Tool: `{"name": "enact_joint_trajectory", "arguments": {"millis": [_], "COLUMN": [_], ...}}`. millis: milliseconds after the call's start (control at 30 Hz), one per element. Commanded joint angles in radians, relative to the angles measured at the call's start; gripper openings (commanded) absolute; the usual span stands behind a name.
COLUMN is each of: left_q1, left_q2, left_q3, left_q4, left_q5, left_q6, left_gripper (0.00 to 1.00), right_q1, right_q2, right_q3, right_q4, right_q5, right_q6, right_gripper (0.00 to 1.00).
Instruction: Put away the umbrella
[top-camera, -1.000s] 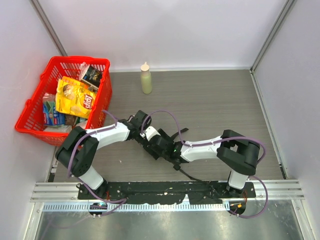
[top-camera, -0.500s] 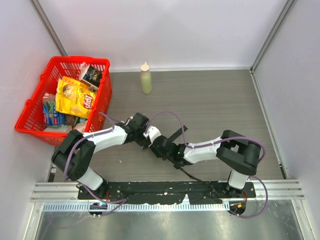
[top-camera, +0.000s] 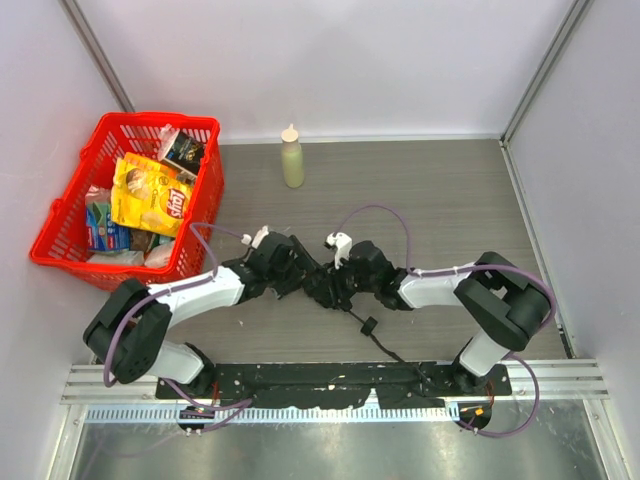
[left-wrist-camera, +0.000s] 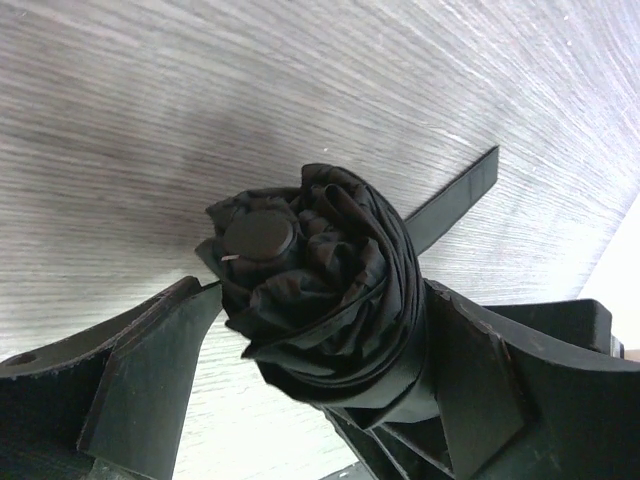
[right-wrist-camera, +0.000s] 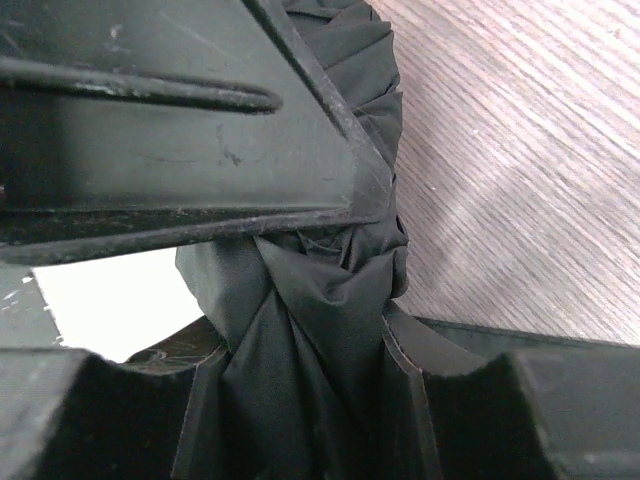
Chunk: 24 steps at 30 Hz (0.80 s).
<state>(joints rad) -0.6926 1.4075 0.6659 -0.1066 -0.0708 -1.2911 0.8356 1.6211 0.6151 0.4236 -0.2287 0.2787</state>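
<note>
The umbrella (top-camera: 320, 287) is a rolled bundle of black fabric lying between my two grippers near the table's middle. Its handle end and strap (top-camera: 368, 325) trail toward the near edge. In the left wrist view its capped tip (left-wrist-camera: 258, 236) points at the camera. My left gripper (left-wrist-camera: 320, 300) stands open around the roll, with a gap at its left finger (left-wrist-camera: 150, 370). My right gripper (right-wrist-camera: 305, 340) is shut on the umbrella's fabric (right-wrist-camera: 300, 300), which bunches between its fingers. The left gripper (top-camera: 287, 270) and the right gripper (top-camera: 345, 280) face each other closely.
A red basket (top-camera: 205, 190) full of snack bags stands at the left, close to my left arm. A pale squeeze bottle (top-camera: 292, 158) stands upright near the back wall. A loose black strap (left-wrist-camera: 455, 195) lies on the wood-grain table. Walls close in the sides.
My right gripper closed on the umbrella, and my left gripper then opened around it. The right arm's elbow swung out to the right and its wrist moved farther back.
</note>
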Motion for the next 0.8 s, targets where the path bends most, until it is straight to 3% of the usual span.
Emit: {"name": "enact_joint_trajectory", "arguments": {"millis": [0, 200, 500, 600, 700, 767], "left_q1": [-0.01, -0.03, -0.053, -0.051, -0.053, -0.051], "left_q2": [0.001, 0.067, 0.104, 0.103, 0.1, 0.081], "left_q3": [-0.015, -0.005, 0.018, 0.015, 0.017, 0.02], "left_q4": [0.022, 0.056, 0.041, 0.06, 0.082, 0.078], "left_q5": [-0.064, -0.058, -0.063, -0.054, -0.035, -0.037], "left_q6": [0.07, 0.047, 0.026, 0.019, 0.003, 0.003], "left_gripper": [0.86, 0.83, 0.8, 0.64, 0.28, 0.12], "right_q1": [-0.078, -0.139, -0.181, -0.182, -0.184, -0.184], "right_q2": [-0.023, 0.016, 0.098, 0.103, 0.097, 0.089], "right_q3": [0.038, 0.061, 0.075, 0.084, 0.092, 0.095], "right_q4": [0.112, 0.185, 0.446, 0.484, 0.46, 0.399], "right_q5": [-0.228, -0.339, -0.503, -0.538, -0.541, -0.535], "right_q6": [0.106, 0.194, 0.435, 0.494, 0.491, 0.461], "right_gripper": [0.01, 0.01, 0.01, 0.01, 0.01, 0.01]}}
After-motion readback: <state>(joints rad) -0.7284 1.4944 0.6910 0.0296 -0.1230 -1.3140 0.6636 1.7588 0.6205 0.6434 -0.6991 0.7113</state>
